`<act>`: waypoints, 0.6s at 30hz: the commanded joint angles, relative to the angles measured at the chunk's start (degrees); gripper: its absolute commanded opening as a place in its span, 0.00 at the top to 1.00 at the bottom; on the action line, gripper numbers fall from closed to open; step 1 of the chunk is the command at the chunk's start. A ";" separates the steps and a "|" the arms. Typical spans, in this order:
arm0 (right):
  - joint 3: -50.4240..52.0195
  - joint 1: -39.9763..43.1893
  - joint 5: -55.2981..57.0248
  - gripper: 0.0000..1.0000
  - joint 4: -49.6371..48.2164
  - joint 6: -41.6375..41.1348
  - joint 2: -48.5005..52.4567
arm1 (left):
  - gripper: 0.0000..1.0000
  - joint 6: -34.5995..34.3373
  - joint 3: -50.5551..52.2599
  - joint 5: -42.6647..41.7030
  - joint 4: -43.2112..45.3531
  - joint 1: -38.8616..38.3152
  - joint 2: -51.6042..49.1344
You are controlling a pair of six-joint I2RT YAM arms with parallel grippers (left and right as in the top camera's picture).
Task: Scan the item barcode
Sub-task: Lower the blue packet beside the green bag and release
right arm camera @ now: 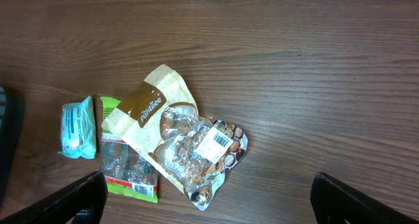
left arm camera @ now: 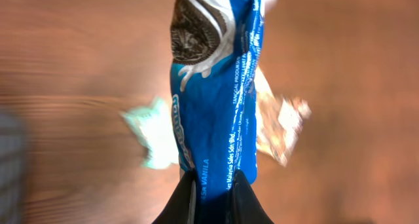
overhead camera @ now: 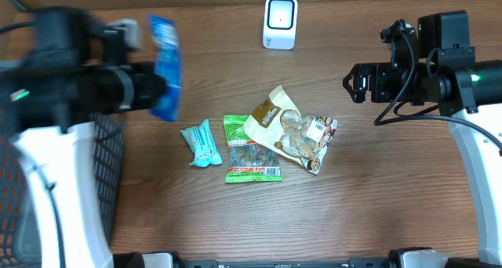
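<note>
Pinching the blue Oreo packet by one end, the left gripper holds it raised; the right gripper hangs wide open, empty.

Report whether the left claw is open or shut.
Shut: in the left wrist view the left claw pinches the lower edge of the blue cookie packet, holding it up.
</note>
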State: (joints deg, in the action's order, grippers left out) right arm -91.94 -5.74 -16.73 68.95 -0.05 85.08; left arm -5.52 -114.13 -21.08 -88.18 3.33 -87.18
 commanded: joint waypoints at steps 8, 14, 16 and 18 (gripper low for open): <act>-1.66 -0.31 -0.52 0.00 -0.31 -0.13 -0.17 | 0.96 -9.66 20.37 5.14 6.12 -18.14 -12.11; -1.66 -0.31 -0.52 0.00 -0.50 -0.13 -0.17 | 0.96 -16.09 31.41 8.17 15.69 -21.44 -16.94; -1.66 -0.31 -0.55 0.00 -0.79 -0.13 -0.17 | 0.96 -16.87 33.33 8.17 18.12 -21.88 -18.16; -1.66 -0.31 -0.55 0.00 -1.03 -0.13 -0.17 | 0.96 -17.27 34.49 8.17 19.96 -22.27 -19.17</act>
State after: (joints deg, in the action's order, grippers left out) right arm -91.92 -5.72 -16.71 68.47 -0.03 85.08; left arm -19.68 -81.12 -13.89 -69.67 -18.33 -105.19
